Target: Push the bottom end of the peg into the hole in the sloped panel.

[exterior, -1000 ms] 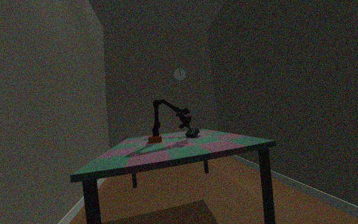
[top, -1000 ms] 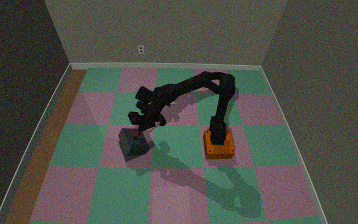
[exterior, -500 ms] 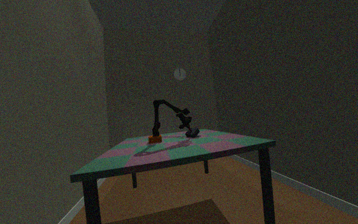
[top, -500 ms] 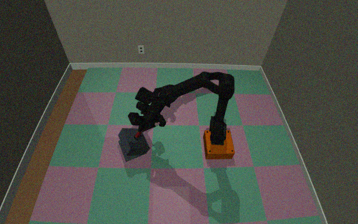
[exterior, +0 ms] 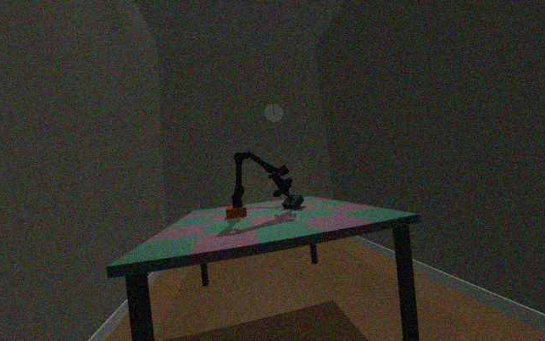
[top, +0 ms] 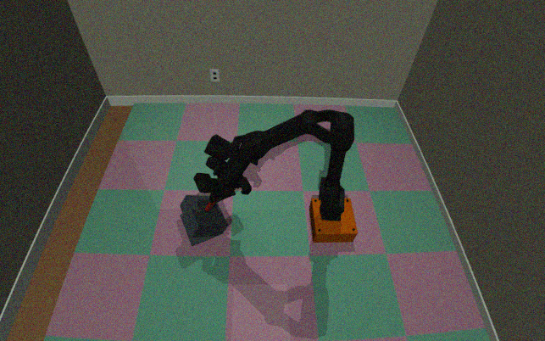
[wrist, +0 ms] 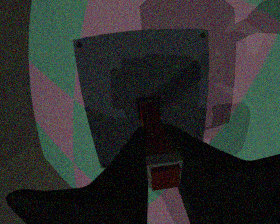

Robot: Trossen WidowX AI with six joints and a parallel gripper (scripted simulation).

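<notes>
The red peg [top: 209, 206] [wrist: 151, 119] has flat sides, and its rectangular top end faces the wrist camera. My gripper [top: 213, 199] [exterior: 289, 196] [wrist: 153, 131] is shut on the peg and tilted with it over the dark grey sloped panel [top: 212, 224] [exterior: 294, 203] [wrist: 98, 85]. The peg's bottom end is at the hole [wrist: 141, 102], whose dark edge shows beside and above it in the wrist view. The peg covers most of the hole. How far its end is inside I cannot tell. In the exterior view the peg is too small and dark to make out.
The arm's orange base [top: 334, 225] [exterior: 236, 212] stands on the green and pink checkered table [top: 270, 225] [exterior: 232, 243], well away from the panel. Dark screws [wrist: 79, 45] [wrist: 203, 35] sit at the panel's upper corners. The arm's shadow falls over the panel and table.
</notes>
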